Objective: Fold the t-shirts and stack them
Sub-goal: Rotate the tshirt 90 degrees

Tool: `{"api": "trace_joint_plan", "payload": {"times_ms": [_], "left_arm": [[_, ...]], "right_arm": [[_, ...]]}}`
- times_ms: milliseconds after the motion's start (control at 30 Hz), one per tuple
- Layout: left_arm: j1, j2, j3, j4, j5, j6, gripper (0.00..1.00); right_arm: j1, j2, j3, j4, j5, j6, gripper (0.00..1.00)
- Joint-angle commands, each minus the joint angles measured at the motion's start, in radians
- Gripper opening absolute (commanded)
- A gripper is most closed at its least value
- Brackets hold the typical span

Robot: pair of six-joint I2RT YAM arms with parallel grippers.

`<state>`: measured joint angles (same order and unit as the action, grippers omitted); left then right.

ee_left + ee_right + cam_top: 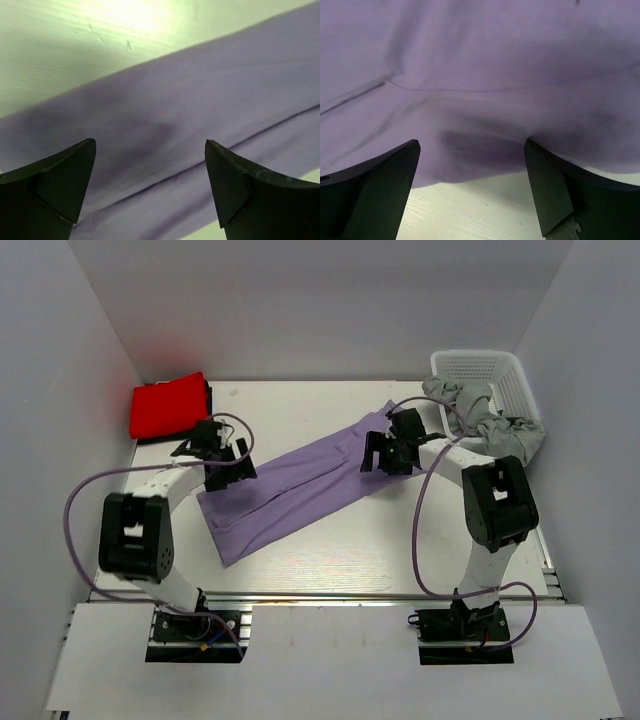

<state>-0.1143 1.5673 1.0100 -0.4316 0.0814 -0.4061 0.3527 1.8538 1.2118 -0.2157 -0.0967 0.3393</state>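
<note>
Beneath the spread left gripper [150, 143] and spread right gripper [471, 143], the lavender t-shirt [300, 490] lies narrowed, each end seemingly reachable for 1 crosswise fold.

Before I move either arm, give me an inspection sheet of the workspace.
Surface: white table.
Job's things: lavender t-shirt folded into a long strip, lying diagonally mid-table; red t-shirt folded at the far left corner.
Clutter: white lattice basket at far right, grey garment draped over its rim.
Grippers: left gripper open over the strip's left end; right gripper open over its right end.
Cables: purple cables loop loosely from both arms.
Surroundings: white walls on three sides.
</note>
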Motion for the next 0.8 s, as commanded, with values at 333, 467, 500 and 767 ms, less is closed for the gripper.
{"api": "trace_joint_plan", "payload": {"times_ms": [333, 467, 500, 767], "left_arm": [[-0.117, 0.162, -0.152, -0.082, 0.046, -0.068, 1.00], [-0.249, 0.103, -0.266, -0.066, 0.202, -0.137, 1.00], [-0.275, 0.103, -0.266, -0.081, 0.202, -0.137, 1.00], [-0.469, 0.140, -0.146, -0.091, 0.285, -0.033, 1.00]], "right_arm": [[-0.044, 0.468, 0.567, -0.138, 0.012, 0.011, 0.90], [-0.050, 0.731, 1.086, -0.247, -0.075, -0.060, 0.90], [-0.049, 0.830, 1.142, -0.237, -0.110, -0.098, 0.90], [-0.049, 0.691, 1.012, -0.005, -0.184, -0.124, 0.90]]}}
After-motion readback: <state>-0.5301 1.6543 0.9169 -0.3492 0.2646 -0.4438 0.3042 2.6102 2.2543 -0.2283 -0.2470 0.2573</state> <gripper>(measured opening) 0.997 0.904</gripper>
